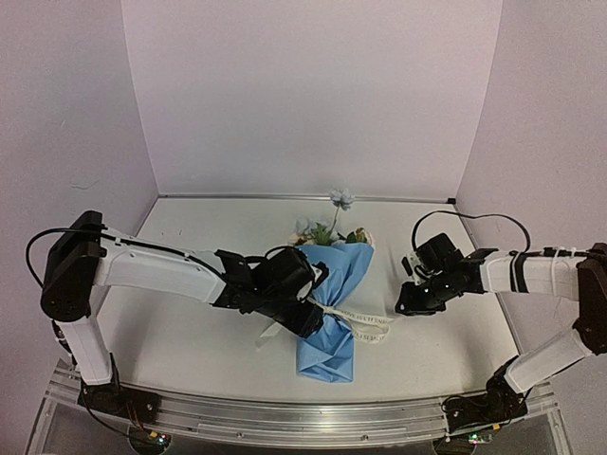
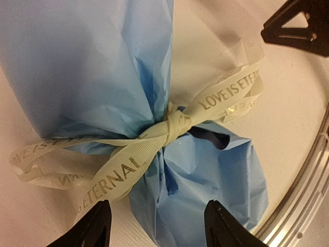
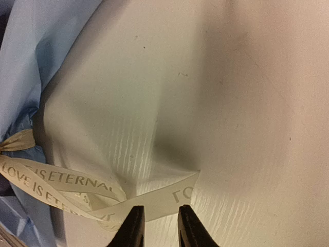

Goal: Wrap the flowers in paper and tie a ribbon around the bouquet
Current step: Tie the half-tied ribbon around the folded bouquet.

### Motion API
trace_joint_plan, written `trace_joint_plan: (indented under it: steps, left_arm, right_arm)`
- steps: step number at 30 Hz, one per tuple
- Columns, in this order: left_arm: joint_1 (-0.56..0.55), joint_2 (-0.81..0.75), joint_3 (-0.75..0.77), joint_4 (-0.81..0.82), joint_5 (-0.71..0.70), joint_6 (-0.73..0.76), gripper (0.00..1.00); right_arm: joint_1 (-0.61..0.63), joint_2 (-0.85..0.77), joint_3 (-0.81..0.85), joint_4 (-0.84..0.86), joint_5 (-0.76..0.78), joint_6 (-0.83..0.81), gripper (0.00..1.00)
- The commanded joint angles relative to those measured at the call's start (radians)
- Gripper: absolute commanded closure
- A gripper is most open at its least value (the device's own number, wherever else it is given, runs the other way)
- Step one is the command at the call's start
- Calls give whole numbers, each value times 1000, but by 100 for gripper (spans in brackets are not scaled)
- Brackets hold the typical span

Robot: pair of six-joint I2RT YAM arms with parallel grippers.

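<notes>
Ribbon cinches bouquet; left tool gapes wide, right tool slightly apart.

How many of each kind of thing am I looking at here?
bouquet: 1
ribbon: 1
grippers: 2 (left gripper, right gripper)
Total: 4

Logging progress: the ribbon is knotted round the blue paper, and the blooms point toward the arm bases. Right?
Not quite. The ribbon is knotted round the paper, but the blooms point away from the bases, toward the far wall; the top view shows it.
</notes>
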Motion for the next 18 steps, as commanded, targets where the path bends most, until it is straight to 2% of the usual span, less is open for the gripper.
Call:
trace_joint_plan:
  steps: [1, 6, 11, 14, 18]
  left_arm:
    - [25, -157, -20, 39, -62, -45, 33]
    - [134, -244, -120, 40, -87, -131, 34]
    - [246, -249, -228, 126, 63, -121, 36]
    - [278, -217, -250, 180, 159, -111, 36]
    - [293, -169, -248, 220, 201, -121, 35]
  right_arm:
    - [-3, -66, 66, -148, -21, 8, 62]
    - [7, -92, 88, -228, -65, 64, 56]
    - [89, -89, 83, -260, -31, 107, 56]
    - [140, -69, 75, -255, 11, 132, 56]
    - [160, -22, 59, -201, 37, 203, 56]
